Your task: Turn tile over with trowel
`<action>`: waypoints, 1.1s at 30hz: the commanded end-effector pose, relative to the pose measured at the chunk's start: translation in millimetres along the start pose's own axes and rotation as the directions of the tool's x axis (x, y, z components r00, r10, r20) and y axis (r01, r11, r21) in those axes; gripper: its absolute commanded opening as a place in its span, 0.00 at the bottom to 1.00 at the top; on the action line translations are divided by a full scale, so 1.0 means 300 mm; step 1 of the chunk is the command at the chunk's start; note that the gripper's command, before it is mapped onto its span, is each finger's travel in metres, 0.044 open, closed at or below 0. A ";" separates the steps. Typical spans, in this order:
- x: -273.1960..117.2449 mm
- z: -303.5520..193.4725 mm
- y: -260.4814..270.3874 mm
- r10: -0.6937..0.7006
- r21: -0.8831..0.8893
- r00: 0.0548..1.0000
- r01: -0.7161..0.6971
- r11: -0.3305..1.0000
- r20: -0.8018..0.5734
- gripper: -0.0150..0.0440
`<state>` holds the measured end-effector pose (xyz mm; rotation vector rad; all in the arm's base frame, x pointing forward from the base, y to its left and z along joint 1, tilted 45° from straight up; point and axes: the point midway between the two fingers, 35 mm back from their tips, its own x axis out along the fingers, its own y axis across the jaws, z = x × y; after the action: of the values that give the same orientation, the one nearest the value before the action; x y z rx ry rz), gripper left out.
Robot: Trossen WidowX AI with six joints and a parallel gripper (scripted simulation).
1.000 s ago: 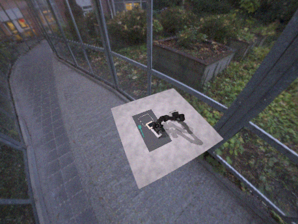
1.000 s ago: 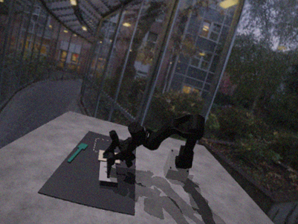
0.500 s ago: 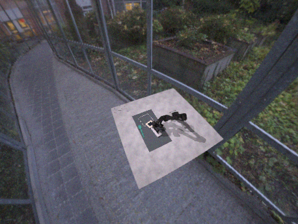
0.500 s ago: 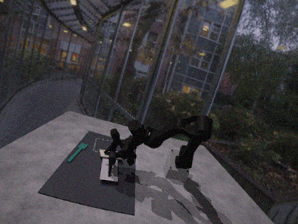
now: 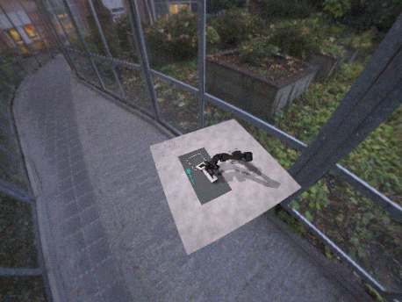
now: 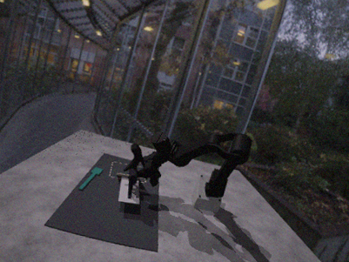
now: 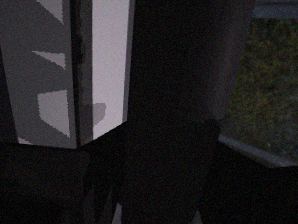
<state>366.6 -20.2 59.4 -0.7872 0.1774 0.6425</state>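
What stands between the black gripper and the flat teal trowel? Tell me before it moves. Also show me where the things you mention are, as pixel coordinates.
Nothing visible stands upright on the dark mat (image 5: 211,192) (image 6: 92,217) between the gripper (image 5: 210,172) (image 6: 132,187) (image 7: 107,150) and the trowel (image 5: 191,177) (image 6: 91,178). However, the gripper is shut on a white block (image 5: 212,177) (image 6: 123,195) (image 7: 112,60), which likely must be released first.

A black robot arm (image 5: 228,156) (image 6: 190,154) reaches over a dark mat (image 5: 206,193) (image 6: 88,216), its gripper (image 5: 209,170) (image 6: 131,187) (image 7: 158,129) closed on a pale block (image 5: 212,177) (image 6: 123,191) (image 7: 110,65). A teal trowel (image 5: 192,177) (image 6: 91,179) lies along the mat's side away from the arm's base (image 6: 208,204); a dashed outline (image 5: 188,159) (image 6: 111,169) marks the mat's far end.
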 end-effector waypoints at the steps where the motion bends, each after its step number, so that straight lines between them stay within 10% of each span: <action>1: -0.018 -0.019 -0.043 -0.023 -0.015 1.000 0.023 1.000 -0.005 0.25; 33: -0.056 -0.219 -0.087 -0.024 -0.018 1.000 0.023 1.000 -0.007 0.25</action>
<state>371.6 -79.5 36.3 -0.7948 0.1750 0.6340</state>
